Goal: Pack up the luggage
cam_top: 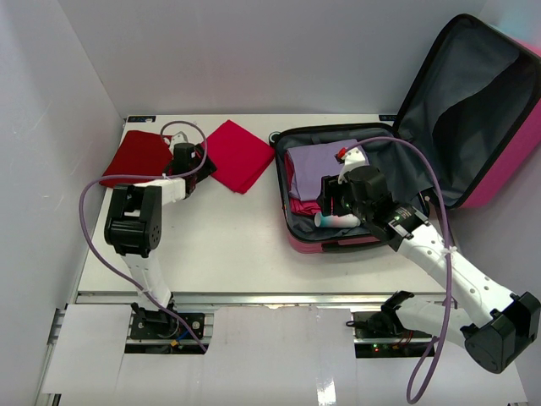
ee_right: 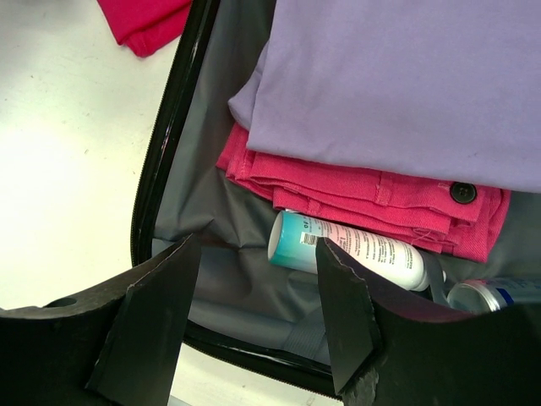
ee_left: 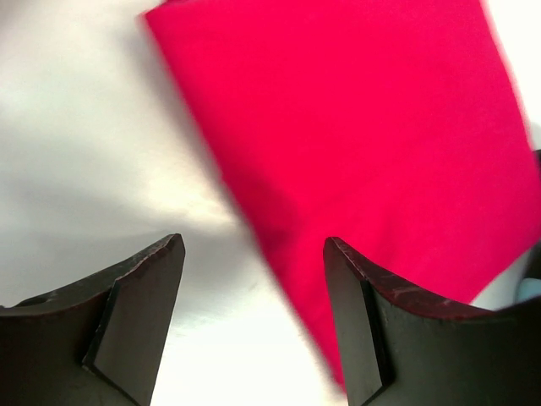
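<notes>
Left gripper (ee_left: 254, 254) open and empty above the desk (cam_top: 228, 245). The bright red cloth (ee_left: 363, 135) lies just ahead, to its right; this arm is nearer. Right gripper (ee_right: 256, 254) open, empty, above the luggage (cam_top: 482, 93), which lies open at the desk's right.

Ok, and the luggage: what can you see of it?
The luggage lies open on the right of the table, lid propped up to the right. Pink hard shell, black trim, grey fabric lining. Its base holds a lilac folded cloth over a pink garment, a teal-and-white tube and a can.
</notes>
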You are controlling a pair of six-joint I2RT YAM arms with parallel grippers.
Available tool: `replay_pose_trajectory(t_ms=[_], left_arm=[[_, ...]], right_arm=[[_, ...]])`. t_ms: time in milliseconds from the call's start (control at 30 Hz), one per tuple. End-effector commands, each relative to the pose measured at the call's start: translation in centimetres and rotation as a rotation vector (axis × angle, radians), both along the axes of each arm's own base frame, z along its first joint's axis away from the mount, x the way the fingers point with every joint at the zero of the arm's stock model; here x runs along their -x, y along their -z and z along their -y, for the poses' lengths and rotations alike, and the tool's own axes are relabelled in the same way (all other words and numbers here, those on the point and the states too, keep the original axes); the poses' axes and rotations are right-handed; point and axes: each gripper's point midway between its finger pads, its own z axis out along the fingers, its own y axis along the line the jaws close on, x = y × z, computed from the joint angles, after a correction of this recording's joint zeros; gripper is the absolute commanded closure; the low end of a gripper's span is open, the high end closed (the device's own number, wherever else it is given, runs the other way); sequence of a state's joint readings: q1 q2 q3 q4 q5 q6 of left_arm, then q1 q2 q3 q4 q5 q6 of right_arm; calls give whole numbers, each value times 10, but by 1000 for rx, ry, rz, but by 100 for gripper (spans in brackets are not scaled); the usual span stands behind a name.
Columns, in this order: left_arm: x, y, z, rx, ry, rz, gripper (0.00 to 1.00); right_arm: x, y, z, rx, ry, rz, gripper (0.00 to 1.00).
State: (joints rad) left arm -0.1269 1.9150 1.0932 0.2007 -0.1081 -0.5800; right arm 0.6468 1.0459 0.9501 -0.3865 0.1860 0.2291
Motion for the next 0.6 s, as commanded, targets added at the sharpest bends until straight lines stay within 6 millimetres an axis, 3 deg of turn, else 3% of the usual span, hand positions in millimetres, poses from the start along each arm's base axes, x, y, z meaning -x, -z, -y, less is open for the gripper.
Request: replay_pose_trajectory(t_ms=[0,200,400,567], left_arm=[[2,-28,-16,28,-40,87,22],[-11,-17,-26,18,-64,86,24],[-24,-13,-22,19,-44,103,27],[-28,3,-25,19,-74,72,32]], right_arm=[[-3,-13,2,-10,18,62,36],[-1,-15,2,-10,14,70,36],[-1,-17,4,-9,16,78,35],[2,-21,3,-20,1,88,35]])
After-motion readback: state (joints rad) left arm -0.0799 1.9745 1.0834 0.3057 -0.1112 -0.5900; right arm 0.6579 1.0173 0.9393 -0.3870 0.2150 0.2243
